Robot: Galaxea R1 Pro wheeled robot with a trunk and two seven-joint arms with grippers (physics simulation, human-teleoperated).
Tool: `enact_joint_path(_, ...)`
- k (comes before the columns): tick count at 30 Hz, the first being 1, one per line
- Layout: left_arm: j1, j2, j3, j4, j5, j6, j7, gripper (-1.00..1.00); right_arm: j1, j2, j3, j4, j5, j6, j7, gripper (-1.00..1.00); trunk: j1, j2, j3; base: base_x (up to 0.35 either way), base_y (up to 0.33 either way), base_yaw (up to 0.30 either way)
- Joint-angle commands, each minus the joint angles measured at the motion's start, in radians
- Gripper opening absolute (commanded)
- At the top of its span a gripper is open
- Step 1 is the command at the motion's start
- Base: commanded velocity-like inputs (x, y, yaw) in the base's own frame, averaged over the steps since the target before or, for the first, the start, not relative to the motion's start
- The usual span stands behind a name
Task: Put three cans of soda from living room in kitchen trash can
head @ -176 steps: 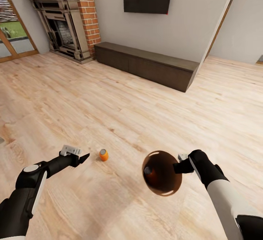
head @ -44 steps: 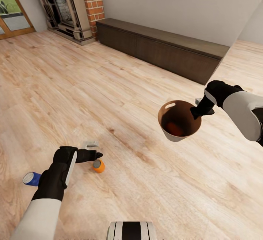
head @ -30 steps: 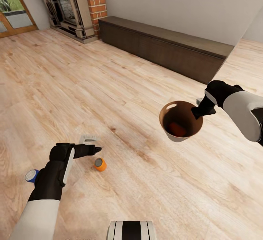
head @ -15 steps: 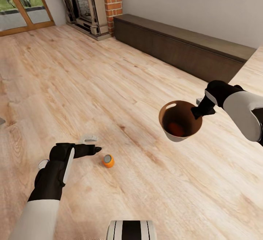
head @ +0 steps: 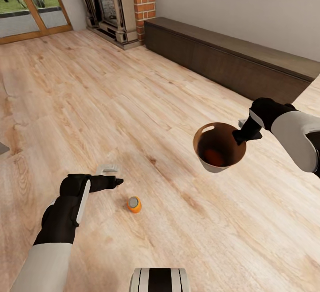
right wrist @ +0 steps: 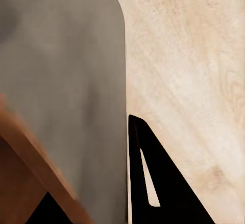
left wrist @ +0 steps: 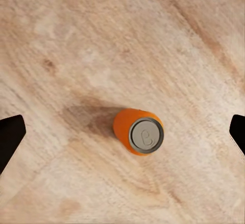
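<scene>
Now the left claw (head: 116, 181) hangs wide apart above an orange can (left wrist: 138, 131) on the floor (head: 133, 105); the right claw (head: 238, 137) is clamped on the bin's (head: 212, 166) rim.

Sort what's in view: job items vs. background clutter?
Job items:
- orange can, upright on the floor, between the open fingers of the left gripper
- trash can, held at its rim by the right gripper
- orange can inside the bin

Background:
- fireplace
- long dark cabinet
- glass door
</scene>
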Motion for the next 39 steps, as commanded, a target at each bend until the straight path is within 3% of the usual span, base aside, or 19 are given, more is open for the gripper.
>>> enact_joint_path(1, 0.0, 0.0, 0.0, 0.0, 0.0, 0.0, 0.0, 1.0, 0.0, 0.001, -0.008, 0.0, -0.012, 0.002, 0.004, -1.0, 0.0, 0.0, 0.0, 0.217, 0.0, 0.002)
enact_joint_path(8, 0.0, -0.002, -0.001, 0.0, -0.002, 0.0, 0.001, 1.0, 0.0, -0.001, -0.006, 0.0, -0.012, 0.002, 0.004, -1.0, 0.0, 0.0, 0.0, 0.072, 0.0, 0.001)
enact_joint_path(20, 0.0, -0.003, -0.002, 0.004, -0.002, 0.0, 0.002, 1.0, 0.0, -0.002, 0.001, -0.001, -0.012, 0.002, 0.004, -1.0, 0.046, -0.084, -0.039, 0.004, 0.0, 0.0)
enact_joint_path(33, 0.001, -0.004, -0.003, 0.001, 0.002, 0.0, 0.0, 1.0, 0.0, -0.003, 0.004, -0.002, -0.012, 0.002, 0.004, -1.0, 0.052, -0.087, -0.106, 0.0, 0.0, 0.0)
enact_joint_path(39, 0.002, -0.004, -0.003, 0.001, 0.002, 0.0, -0.001, 1.0, 0.001, -0.003, 0.005, -0.001, -0.012, 0.002, 0.004, -1.0, 0.052, -0.087, -0.113, -0.017, -0.008, 0.0)
